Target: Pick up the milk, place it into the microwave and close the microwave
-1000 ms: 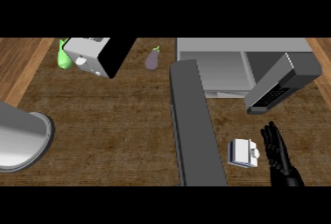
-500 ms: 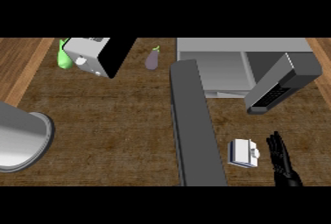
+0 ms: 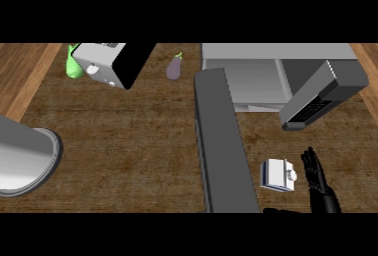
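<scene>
The milk (image 3: 278,174), a small white carton, lies on the wooden counter (image 3: 140,140) at the lower right. My right hand (image 3: 319,182) stands just right of it, open, with its fingers straight and pointing away from me; a narrow gap separates it from the carton. The microwave (image 3: 247,82) sits at the back right with its grey cavity open. Its door (image 3: 323,96) is swung out toward me, just left of the milk. My left hand does not show.
The microwave door, a long grey bar (image 3: 221,145), runs from the microwave's left corner to the lower edge, just left of the milk. A large grey round vessel (image 3: 22,157) is at the left edge. A white-and-black appliance (image 3: 111,62), a green item (image 3: 72,67) and an eggplant (image 3: 174,67) stand at the back.
My right hand has drifted slightly right and toward me and turned edge-on beside the milk. The carton and the microwave door have not moved.
</scene>
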